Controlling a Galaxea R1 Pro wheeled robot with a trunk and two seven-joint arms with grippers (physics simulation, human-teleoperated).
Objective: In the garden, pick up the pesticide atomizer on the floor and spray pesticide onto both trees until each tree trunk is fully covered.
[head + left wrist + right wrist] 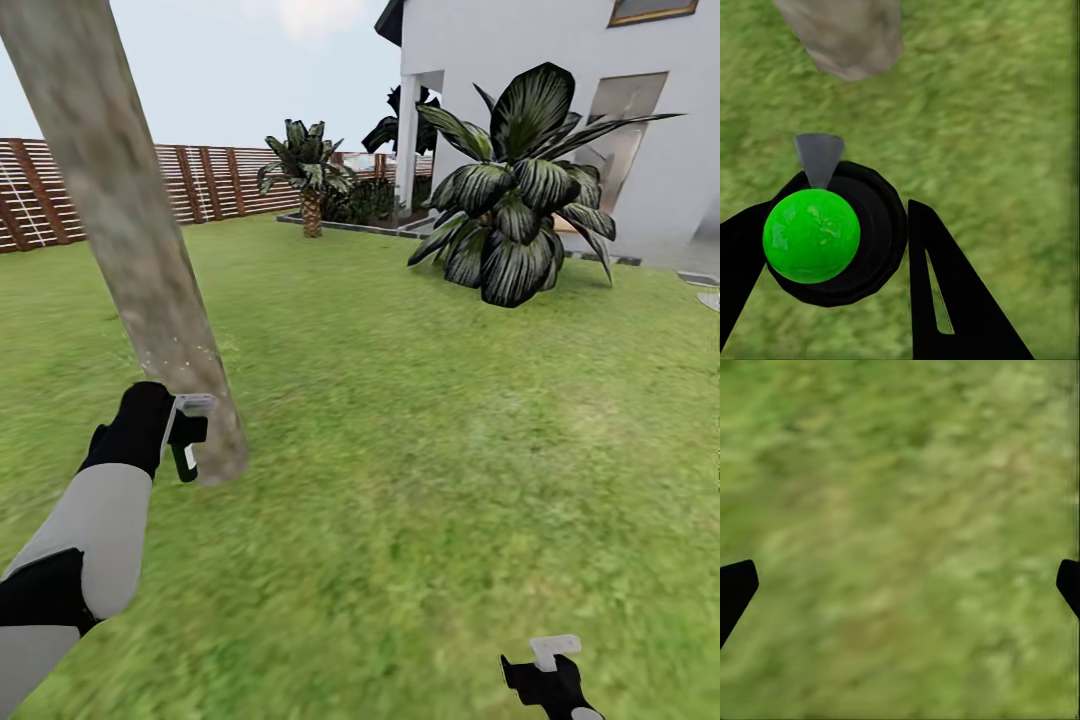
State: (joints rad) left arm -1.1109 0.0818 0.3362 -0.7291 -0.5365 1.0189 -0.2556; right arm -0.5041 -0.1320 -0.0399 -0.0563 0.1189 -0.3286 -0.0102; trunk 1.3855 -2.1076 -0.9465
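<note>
A thick, pale mottled tree trunk [150, 260] leans up from the lawn [420, 430] at the left; its base also appears in the left wrist view [847, 37]. My left gripper [185, 440] hovers right beside the trunk's base, shut on the pesticide atomizer [832, 240]. From above, the atomizer is a dark round bottle with a bright green cap, and its grey nozzle [819, 156] points toward the trunk. A few pale specks dot the bark just above the gripper. My right gripper [545, 668] hangs low at the near right, open over bare grass [900, 547], fingertips [735, 585] wide apart.
A big broad-leaved plant [515, 200] stands at the back right before the white house [560, 60]. A small palm [305, 175] and a red-brown slat fence [200, 180] line the far side. Open lawn spreads between the trunk and these plants.
</note>
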